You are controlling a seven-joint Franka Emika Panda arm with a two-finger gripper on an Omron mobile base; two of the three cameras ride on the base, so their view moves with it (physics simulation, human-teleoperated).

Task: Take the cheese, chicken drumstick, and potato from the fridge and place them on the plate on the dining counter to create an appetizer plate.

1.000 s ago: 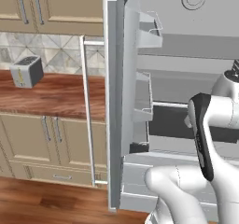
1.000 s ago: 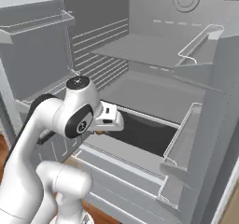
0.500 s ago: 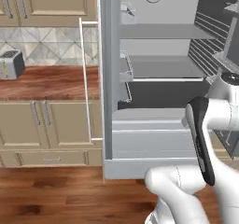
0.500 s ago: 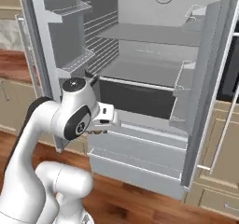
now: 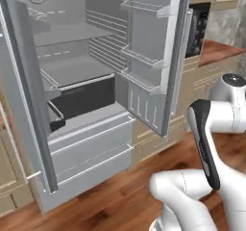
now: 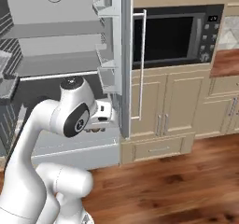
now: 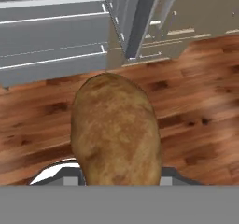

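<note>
Base swung right, fridge (image 5: 86, 109) now leftward; potato (image 7: 115, 129) pinched in claw (image 6: 100, 125), above wood floor (image 7: 196, 111).

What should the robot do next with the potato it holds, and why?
Probably carry on turning the base away from the fridge toward the dining counter. The gripper is closed on the potato, which hangs over wood floor, outside the open fridge door. No plate is in sight to set it on.

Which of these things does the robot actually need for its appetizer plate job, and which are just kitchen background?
Job:
- potato, held in the end effector
- fridge, doors open

Background:
- microwave
- lower cabinets
- wood floor
</note>
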